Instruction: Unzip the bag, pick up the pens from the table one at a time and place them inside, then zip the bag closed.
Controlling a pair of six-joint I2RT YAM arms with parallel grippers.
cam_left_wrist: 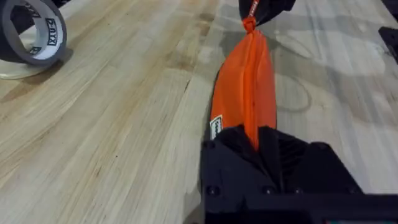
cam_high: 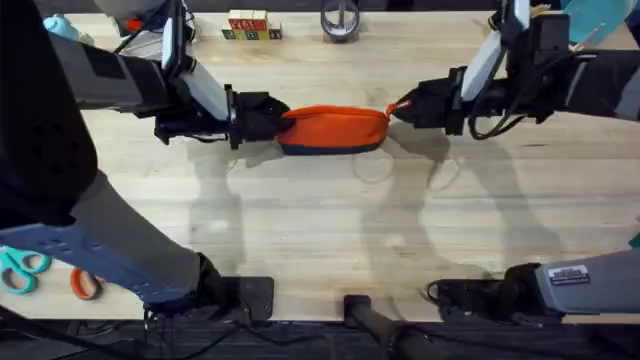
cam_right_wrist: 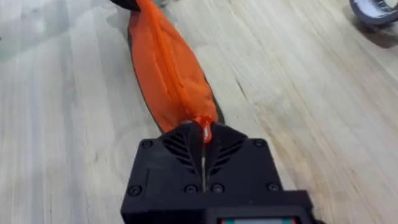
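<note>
Right gripper (cam_right_wrist: 204, 134) fingers pinched together on the orange zipper end of the bag (cam_right_wrist: 166, 68), pull tab held right between the pads. Left gripper (cam_left_wrist: 258, 140) clamped on the opposite end of the bag (cam_left_wrist: 245, 87), black fingers closed over the fabric. Overhead: left gripper (cam_high: 268, 117) at the bag's left end, right gripper (cam_high: 400, 108) at its right end, bag (cam_high: 335, 128) stretched between them, held up off the table (cam_high: 330, 230), orange top up, dark navy base along its near edge. Zipper line looks closed along the top in both wrist views. Farther out: tape roll (cam_left_wrist: 34, 34) on the table, well apart from the bag, wooden blocks (cam_high: 251, 27) at the far edge, scissors (cam_high: 22, 268) at the near-left corner.
</note>
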